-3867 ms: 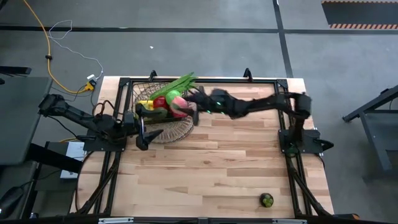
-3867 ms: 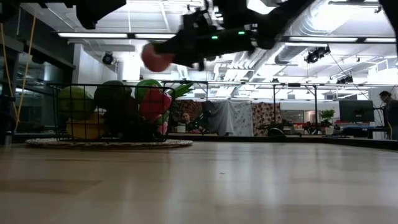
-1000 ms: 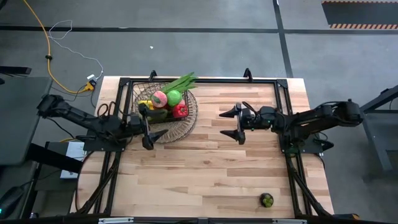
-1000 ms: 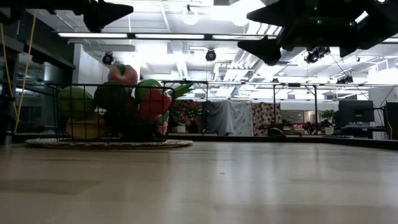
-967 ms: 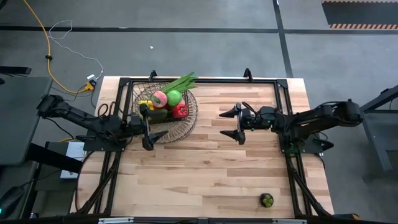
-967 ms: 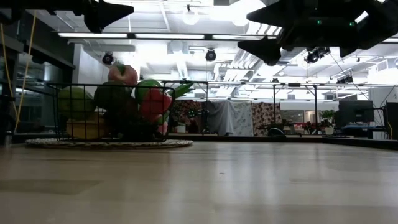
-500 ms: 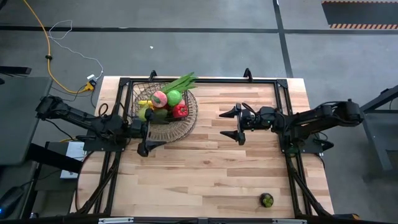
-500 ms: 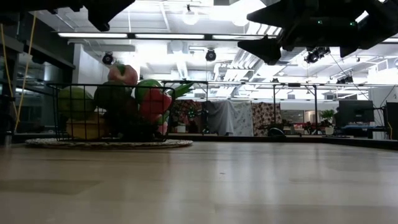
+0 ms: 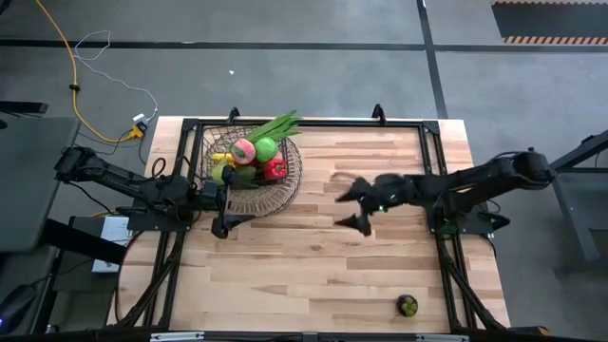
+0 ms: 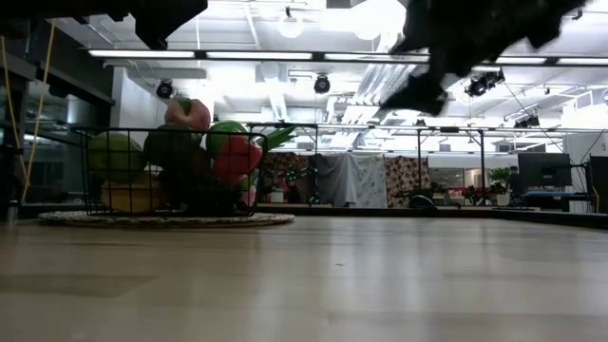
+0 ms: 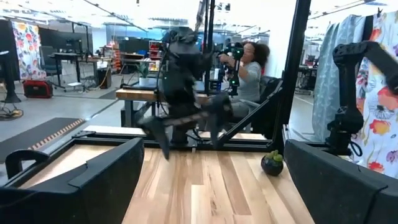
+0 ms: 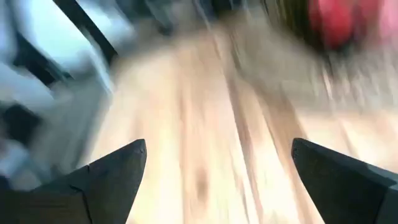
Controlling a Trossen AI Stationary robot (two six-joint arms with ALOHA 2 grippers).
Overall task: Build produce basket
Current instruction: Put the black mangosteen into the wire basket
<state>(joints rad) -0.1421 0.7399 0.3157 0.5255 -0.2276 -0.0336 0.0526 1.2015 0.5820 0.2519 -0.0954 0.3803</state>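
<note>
Basket sits at the far left part of the table, dark wire mesh, on a flat round mat. Produce piled inside: pink piece on top, green ball beside it, red piece toward the right rim, yellow piece and light green piece on the left side, leafy stalks sticking out over the far rim. Low view shows the same heap rising above the basket wall, pink piece highest.

One dark green piece lies alone at the near right edge of the table, well apart from the basket; left wrist view shows it too on the wood.

Left gripper hovers at the basket's near-left rim, fingers spread apart, holding nothing; its two dark fingers frame the left wrist view with bare table between.

Right gripper is over mid table, right of the basket, apart from it, fingers wide apart and empty. Right wrist view is motion-blurred: wood grain and a red smear, fingers spread at the sides.

Person seated in the room beyond the table.
</note>
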